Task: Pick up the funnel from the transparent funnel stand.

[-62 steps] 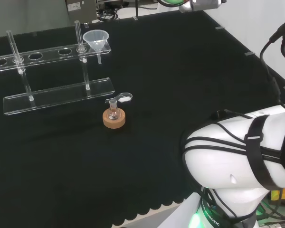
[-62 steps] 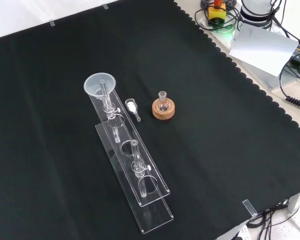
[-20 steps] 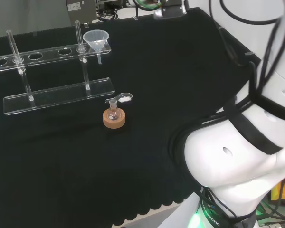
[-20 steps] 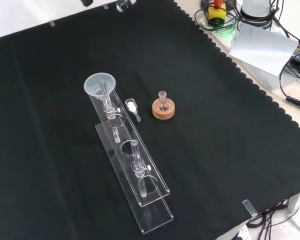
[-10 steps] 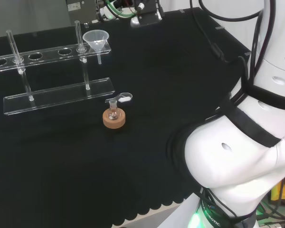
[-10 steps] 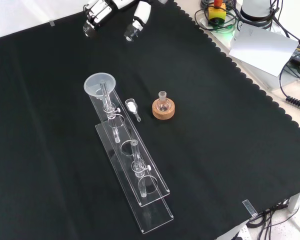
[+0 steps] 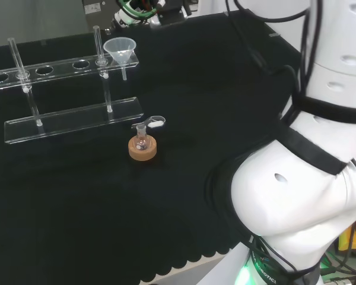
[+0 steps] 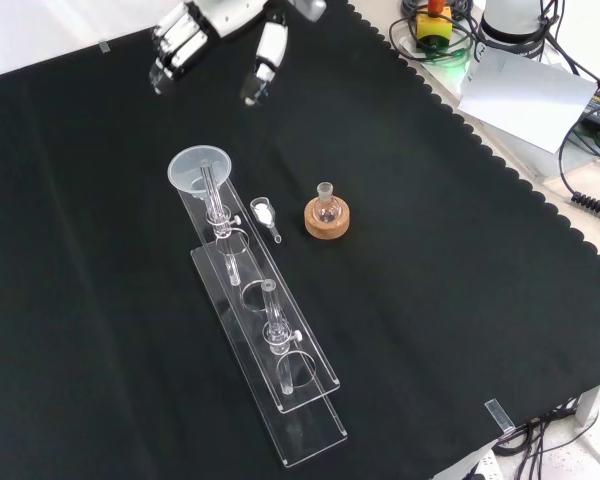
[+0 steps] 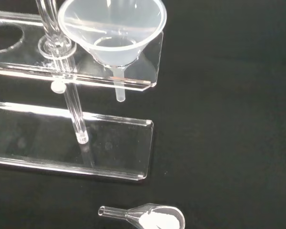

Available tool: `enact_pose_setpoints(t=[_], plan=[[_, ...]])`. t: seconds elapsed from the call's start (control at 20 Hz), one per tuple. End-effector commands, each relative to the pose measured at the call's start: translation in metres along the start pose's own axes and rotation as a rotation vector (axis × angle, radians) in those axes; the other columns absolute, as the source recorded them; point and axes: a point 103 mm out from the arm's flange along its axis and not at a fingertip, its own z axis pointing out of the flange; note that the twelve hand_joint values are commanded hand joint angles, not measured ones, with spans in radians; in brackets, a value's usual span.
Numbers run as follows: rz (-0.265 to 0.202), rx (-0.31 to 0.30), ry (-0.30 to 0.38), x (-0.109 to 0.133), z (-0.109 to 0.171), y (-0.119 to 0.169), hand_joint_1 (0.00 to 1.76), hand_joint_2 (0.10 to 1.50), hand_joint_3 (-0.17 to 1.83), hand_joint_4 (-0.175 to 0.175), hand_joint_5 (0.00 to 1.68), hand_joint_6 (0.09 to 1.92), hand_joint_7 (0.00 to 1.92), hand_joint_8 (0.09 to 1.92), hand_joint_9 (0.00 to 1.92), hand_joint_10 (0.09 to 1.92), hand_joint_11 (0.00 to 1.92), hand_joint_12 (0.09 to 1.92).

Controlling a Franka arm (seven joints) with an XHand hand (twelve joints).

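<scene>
A clear plastic funnel [image 7: 120,50] [image 8: 201,170] [image 9: 112,29] sits in the end hole of the transparent funnel stand [image 7: 71,116] [image 8: 310,410] [image 9: 71,138], spout hanging down through the upper shelf. The black and white hand [image 8: 215,30] hovers above the cloth at the top of the front view, beyond the funnel and apart from it, fingers straight and spread, holding nothing. In the head view part of the hand [image 7: 147,12] is at the top edge, just right of the funnel.
A small flask [image 7: 142,142] [image 8: 326,205] stands in a cork ring beside the stand. A small glass scoop with white powder [image 7: 156,123] [image 8: 264,214] [image 9: 150,218] lies between them. The arm's white links [image 7: 308,178] are at the head view's right.
The arm has swung in over the bench; the hand came into the front view from the top and moved down and left toward the funnel. The ware has not moved.
</scene>
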Motion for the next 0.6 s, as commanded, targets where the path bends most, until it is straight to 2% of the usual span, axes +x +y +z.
enact_pose_setpoints(t=[0.05, 0.2, 0.6], plan=[[0.019, 0.097, -0.048, 0.011, 0.018, 0.033, 0.44, 0.96, 0.19, -0.009, 0.14, 0.09, 0.00, 0.63, 0.18, 0.73, 0.11, 1.47], [0.017, 0.105, -0.058, 0.014, 0.020, 0.035, 0.45, 0.95, 0.19, -0.009, 0.14, 0.09, 0.00, 0.60, 0.18, 0.74, 0.12, 1.48], [0.004, 0.172, -0.096, 0.028, 0.027, 0.042, 0.54, 0.86, 0.17, -0.019, 0.11, 0.09, 0.00, 0.51, 0.14, 0.79, 0.23, 1.51]])
